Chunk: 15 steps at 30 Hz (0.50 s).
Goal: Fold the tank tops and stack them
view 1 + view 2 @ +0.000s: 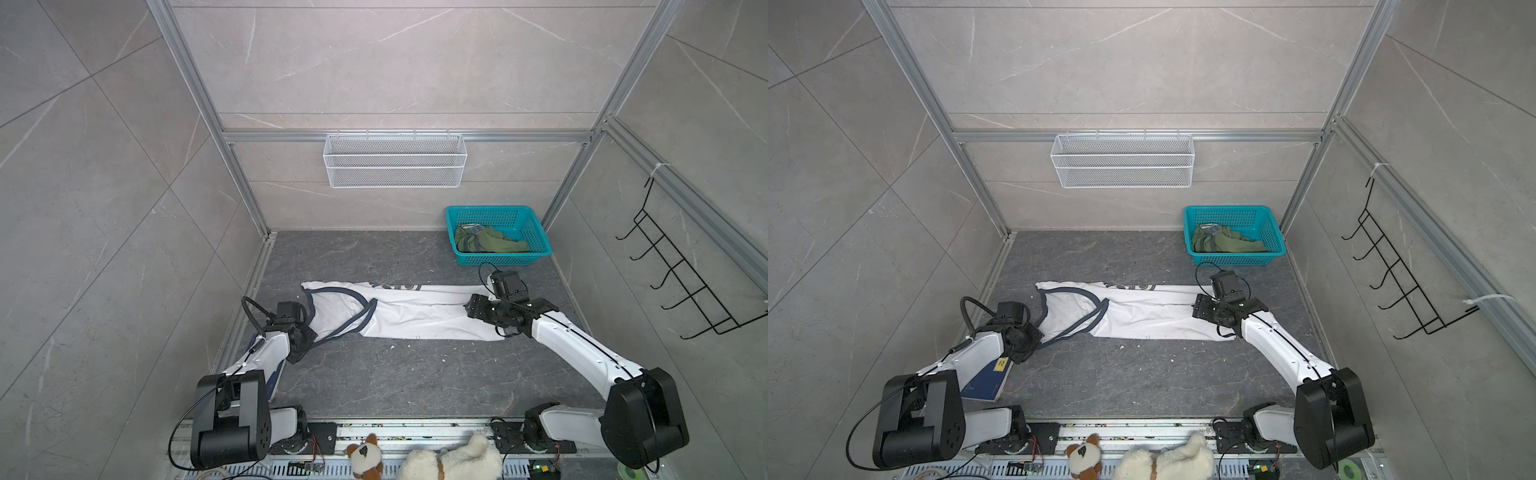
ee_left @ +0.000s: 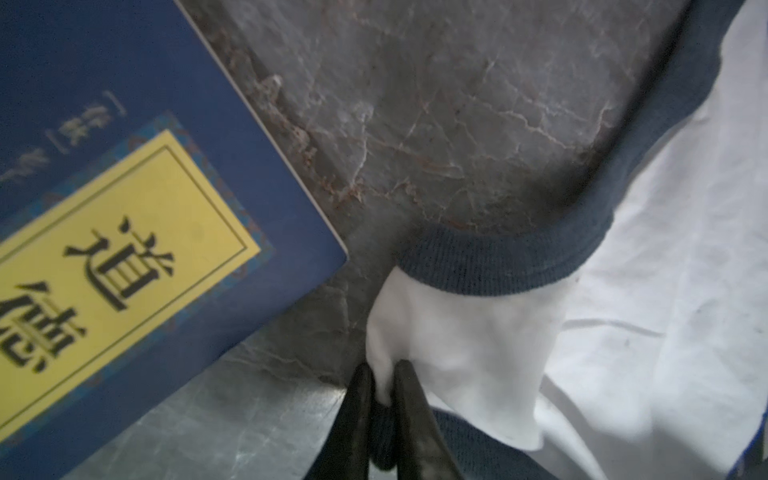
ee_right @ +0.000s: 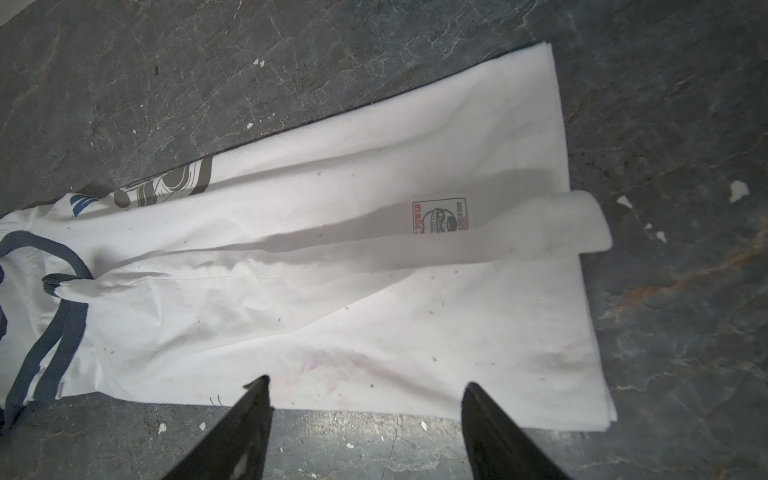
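**One top part-folded, the other untouched**

The white tank top (image 1: 415, 311) lies folded lengthwise across mid-table, from nine to three o'clock. The left gripper (image 2: 384, 368) pinches its strap at nine. The right gripper (image 3: 365, 382) hangs wide open and empty over the hem at three. The olive tank top (image 1: 490, 243) sits crumpled in the teal basket (image 1: 503, 258) at one o'clock. Cross-folding and stacking apparently remain.
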{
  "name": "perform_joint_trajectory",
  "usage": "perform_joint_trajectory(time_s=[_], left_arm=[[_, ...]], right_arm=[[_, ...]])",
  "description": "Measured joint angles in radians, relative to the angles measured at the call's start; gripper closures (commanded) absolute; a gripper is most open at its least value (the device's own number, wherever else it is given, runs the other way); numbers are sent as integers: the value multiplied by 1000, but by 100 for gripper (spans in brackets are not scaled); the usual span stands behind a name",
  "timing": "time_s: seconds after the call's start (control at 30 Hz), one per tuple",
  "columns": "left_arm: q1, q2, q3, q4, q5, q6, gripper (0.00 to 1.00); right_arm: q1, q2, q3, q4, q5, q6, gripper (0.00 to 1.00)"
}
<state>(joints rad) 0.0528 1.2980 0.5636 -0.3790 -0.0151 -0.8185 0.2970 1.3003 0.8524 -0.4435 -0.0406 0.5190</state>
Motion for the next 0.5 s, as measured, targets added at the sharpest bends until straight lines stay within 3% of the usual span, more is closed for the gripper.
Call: perform_joint_trajectory(time_s=[0.3, 0.5], left_arm=[[63, 29, 216, -79, 55, 19, 100], [113, 127, 362, -96, 124, 42, 100]], right_arm=[[-70, 171, 65, -1, 6, 0, 26], [-71, 301, 81, 15, -6, 8, 27]])
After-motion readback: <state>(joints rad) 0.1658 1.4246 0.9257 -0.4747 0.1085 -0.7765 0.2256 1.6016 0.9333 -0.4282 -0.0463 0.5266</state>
